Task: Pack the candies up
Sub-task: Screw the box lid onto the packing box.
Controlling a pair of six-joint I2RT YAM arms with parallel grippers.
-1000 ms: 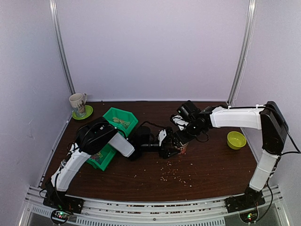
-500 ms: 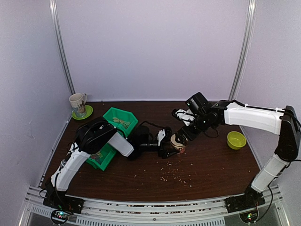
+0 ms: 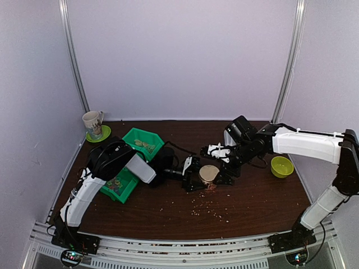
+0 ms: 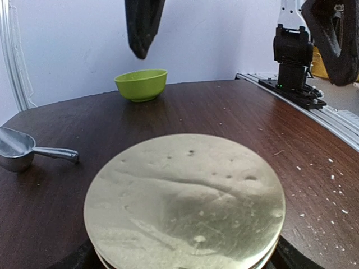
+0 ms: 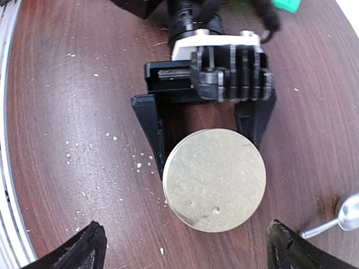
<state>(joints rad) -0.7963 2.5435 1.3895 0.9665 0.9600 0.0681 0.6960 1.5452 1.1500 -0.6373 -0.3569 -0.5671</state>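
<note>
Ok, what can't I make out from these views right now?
- Lidded jar: closed, so any candies inside are hidden, both wrist views.
- Green bin contents: top view, too small, partly under left arm.
- Scoop: bowl cut off by the frame edge, both wrist views.
- Scattered specks: top view, too small to identify.

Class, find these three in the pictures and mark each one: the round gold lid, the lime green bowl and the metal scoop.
round gold lid (image 5: 214, 179): right wrist view, centre of its flat top.
lime green bowl (image 4: 140, 89): left wrist view, outer wall.
metal scoop (image 4: 53, 152): left wrist view, its handle.
</note>
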